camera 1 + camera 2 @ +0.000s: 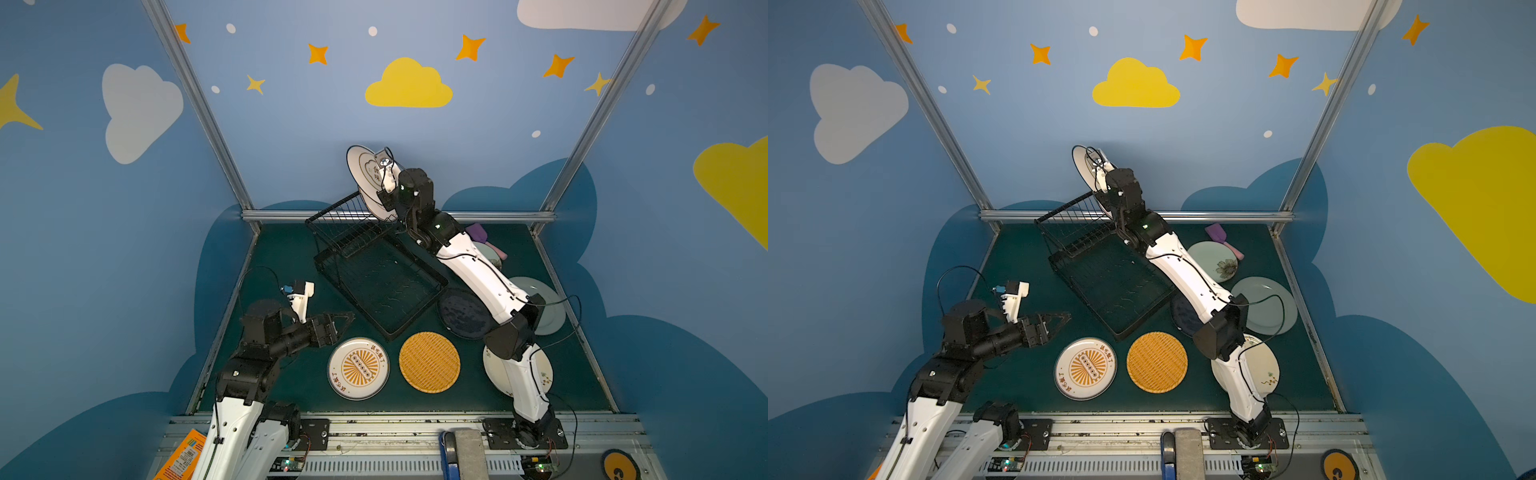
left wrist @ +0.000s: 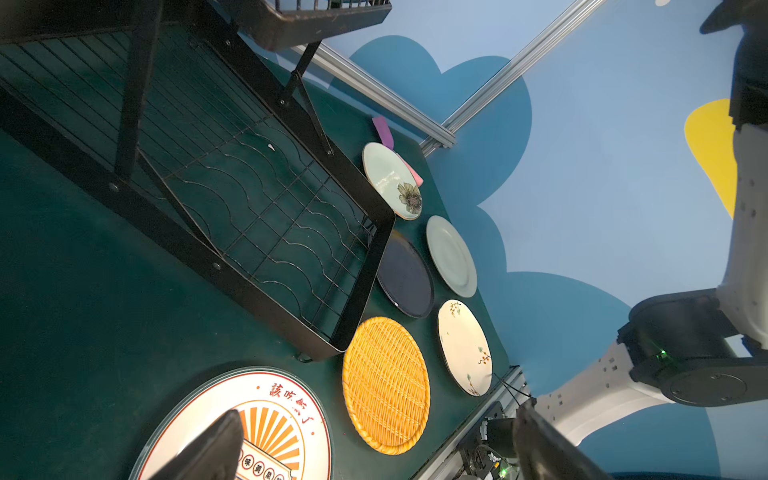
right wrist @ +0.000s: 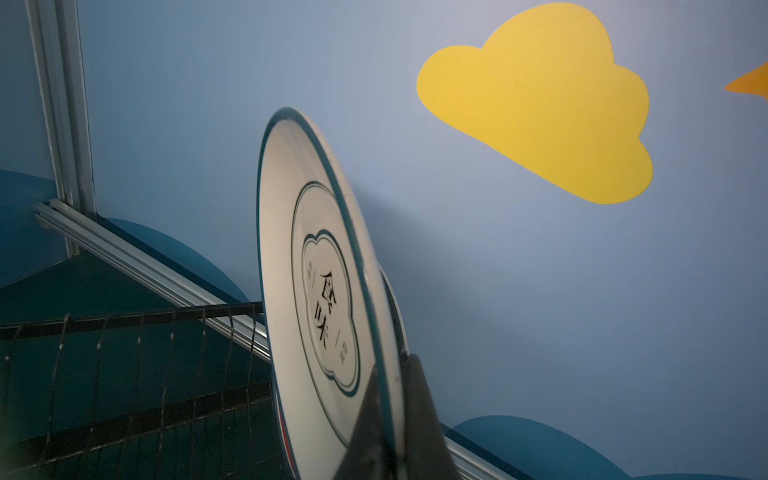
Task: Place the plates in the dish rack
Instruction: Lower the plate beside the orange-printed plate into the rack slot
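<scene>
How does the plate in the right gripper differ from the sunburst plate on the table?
The held plate stands on edge at the dish rack's upper tier; the sunburst plate lies flat on the table. The right gripper is shut on the held plate's rim; nothing grips the sunburst plate. The held plate shows black characters at its centre, the sunburst plate orange rays. Both are round and white.

Green worktop (image 1: 291, 257), black dish rack (image 2: 365, 286) on it, flat beside it sunburst plate (image 1: 358, 368), woven plate (image 1: 429, 362), navy plate (image 1: 461, 313), pale green plate (image 1: 1266, 303), flowered plate (image 1: 1219, 262), cream plate (image 1: 1268, 370), purple spatula (image 1: 1217, 233)
</scene>
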